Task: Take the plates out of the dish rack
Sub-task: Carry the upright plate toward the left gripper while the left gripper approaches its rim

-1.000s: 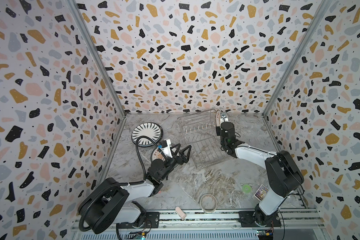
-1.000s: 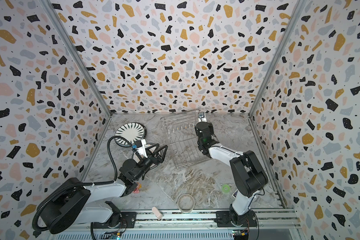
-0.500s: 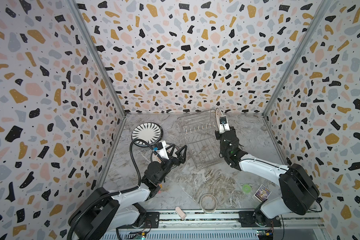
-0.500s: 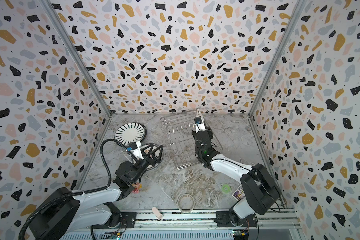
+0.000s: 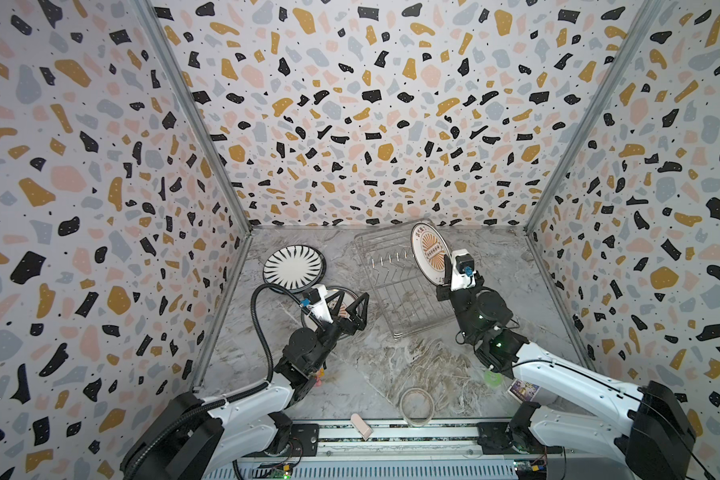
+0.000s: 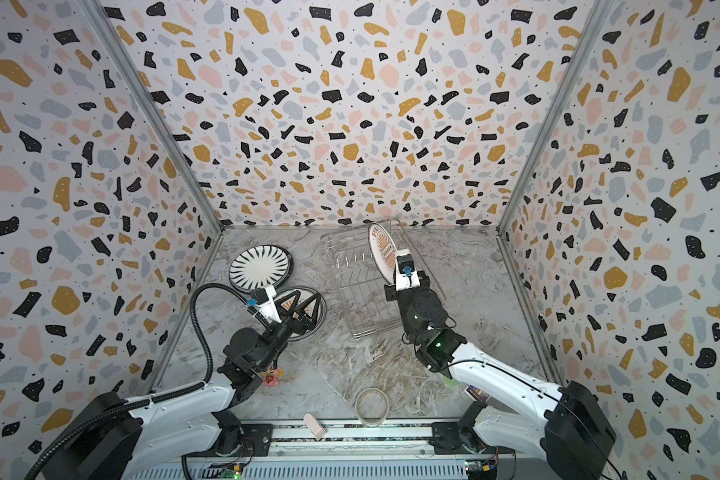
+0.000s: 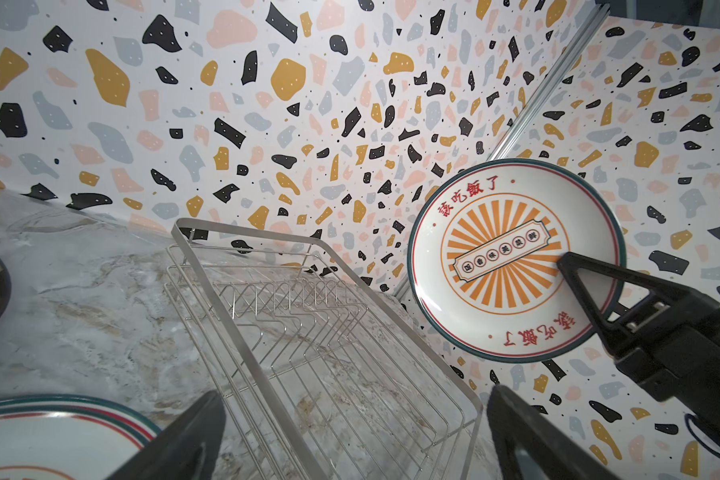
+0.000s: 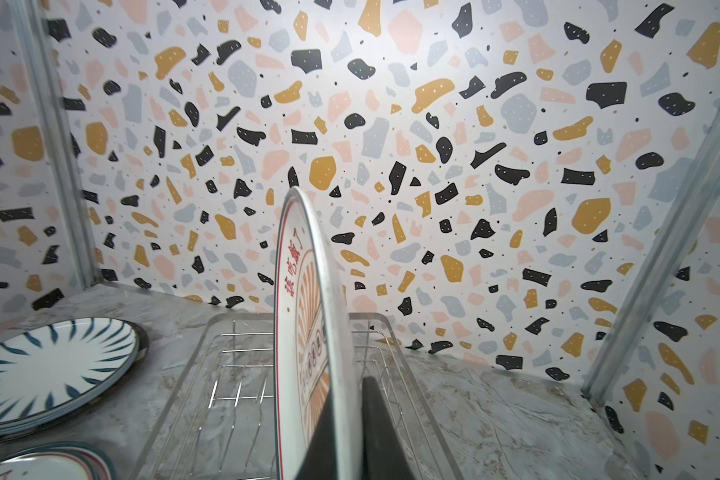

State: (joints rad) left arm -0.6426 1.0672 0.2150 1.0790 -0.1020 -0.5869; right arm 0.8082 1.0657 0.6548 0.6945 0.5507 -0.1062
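A striped plate (image 5: 294, 266) lies flat on the worktop (image 5: 371, 365). The left hand (image 5: 354, 297), spread wide, hovers over a flat sunburst plate (image 6: 321, 311). Above the dish rack (image 5: 395, 286), the right hand (image 5: 444, 269) pinches an upright sunburst plate (image 5: 429, 249) by its rim.

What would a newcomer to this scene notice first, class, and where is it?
Most striking is the orange sunburst plate, gripped on edge by the shut right hand over the dish rack's far end. Next, the black-striped plate lies flat left of the rack, with the open left hand nearer the front.
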